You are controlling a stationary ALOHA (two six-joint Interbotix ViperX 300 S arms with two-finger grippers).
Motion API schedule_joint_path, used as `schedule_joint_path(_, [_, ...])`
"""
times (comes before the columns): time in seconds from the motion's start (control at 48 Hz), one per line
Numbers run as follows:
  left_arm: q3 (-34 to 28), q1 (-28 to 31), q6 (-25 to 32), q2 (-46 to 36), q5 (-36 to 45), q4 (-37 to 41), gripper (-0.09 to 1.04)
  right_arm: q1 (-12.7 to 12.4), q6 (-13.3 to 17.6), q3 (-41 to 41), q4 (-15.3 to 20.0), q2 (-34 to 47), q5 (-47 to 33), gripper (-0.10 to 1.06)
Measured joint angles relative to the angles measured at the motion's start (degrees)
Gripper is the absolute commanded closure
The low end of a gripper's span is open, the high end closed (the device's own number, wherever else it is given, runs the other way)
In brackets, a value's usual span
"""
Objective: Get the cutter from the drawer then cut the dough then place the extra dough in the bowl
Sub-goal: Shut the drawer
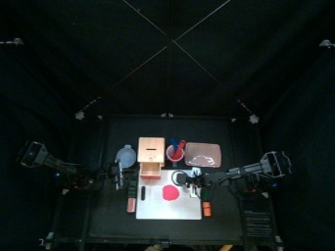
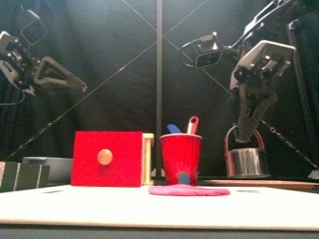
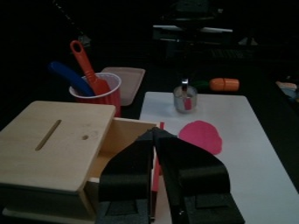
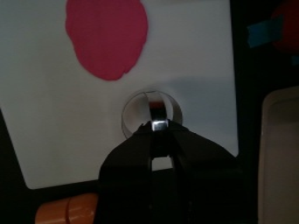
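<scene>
- Your right jaws grip the wire handle of the cutter (image 4: 156,107), closed tight. It hangs above the white board's (image 4: 47,122) end, apart from the pink dough (image 4: 107,39).
- Your left jaws are pressed together, empty, beside the wooden box (image 3: 52,144).

Black fabric curtains (image 1: 167,59) hanging, closing off back and both sides. Small black rectangular table (image 1: 94,218) standing below, filling lower half of top view, light catching its middle.
</scene>
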Motion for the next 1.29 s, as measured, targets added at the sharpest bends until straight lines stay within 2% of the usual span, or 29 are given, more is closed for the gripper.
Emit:
schedule_joint_path(0.25, [-0.1,1.1,0.0,0.0,0.0,0.0,0.46,0.2,0.0,1.2,0.3,0.0,-0.7,0.45])
schedule_joint_path(0.458, [-0.3,2.8,0.1,0.0,0.0,0.4,0.46,0.3,0.1,1.3,0.7,1.0,-0.7,0.29])
schedule_joint_path(0.562, [-0.4,3.4,0.1,0.0,0.0,0.8,0.46,0.4,0.1,1.4,1.1,1.1,-0.7,0.24])
schedule_joint_path(0.771, [-1.5,6.0,-0.1,0.0,0.0,0.9,0.45,0.7,0.1,0.4,1.0,1.0,-0.8,0.24])
schedule_joint_path(0.896, [-3.2,9.0,-0.1,0.0,1.3,0.0,0.45,0.7,0.2,-2.5,-1.1,1.0,-1.8,0.24])
schedule_joint_path(0.979, [-5.2,11.6,0.1,0.1,3.8,-0.3,0.45,0.5,0.1,-4.3,-3.1,1.0,-4.0,0.24])
schedule_joint_path(1.042, [-7.6,14.9,0.5,0.1,8.5,0.4,0.46,0.4,0.2,-5.8,-4.6,1.3,-6.3,0.25])
schedule_joint_path(1.188, [-13.2,24.2,1.6,0.2,23.8,5.2,0.47,0.2,-0.2,-9.1,-6.8,5.1,-11.3,0.26])
schedule_joint_path(1.292, [-17.4,29.9,1.5,0.3,34.7,8.9,0.47,0.1,-0.4,-11.4,-7.5,8.1,-12.9,0.33])
